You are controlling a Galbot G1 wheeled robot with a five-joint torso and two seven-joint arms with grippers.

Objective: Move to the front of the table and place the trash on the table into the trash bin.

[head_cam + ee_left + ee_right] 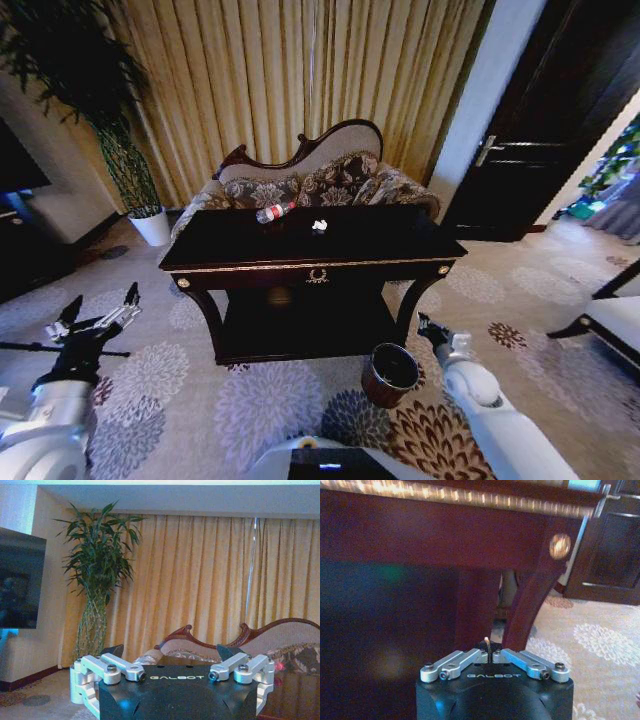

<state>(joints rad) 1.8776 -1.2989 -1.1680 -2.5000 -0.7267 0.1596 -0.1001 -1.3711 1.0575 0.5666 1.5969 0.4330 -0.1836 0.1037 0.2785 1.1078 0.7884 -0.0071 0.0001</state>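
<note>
Trash sits toward the back edge of the worktop (230, 245): a clear bottle (275, 212) with a red label lies on its side near the middle of that edge, and a white paper scrap (319, 226) lies just beside it, nearer the right end. The trash bin (389, 373) stands on the carpet by the worktop's front right leg, mouth up and dark inside. The robot faces the front apron squarely, so the approach looks about done and the reach for the first piece is the step in hand. The left tool (100, 309) is held above table height off the front left corner with its fingers spread apart, holding nothing; the right tool (430, 328) hangs low by the bin, under the front right corner, fingers pressed together on nothing. To do this well, I would judge that an arm must be clear of the front edge before going in, since the trash lies far back. The bottle will roll on that glossy top, so closing across its body, not its cap, seems safest.
</note>
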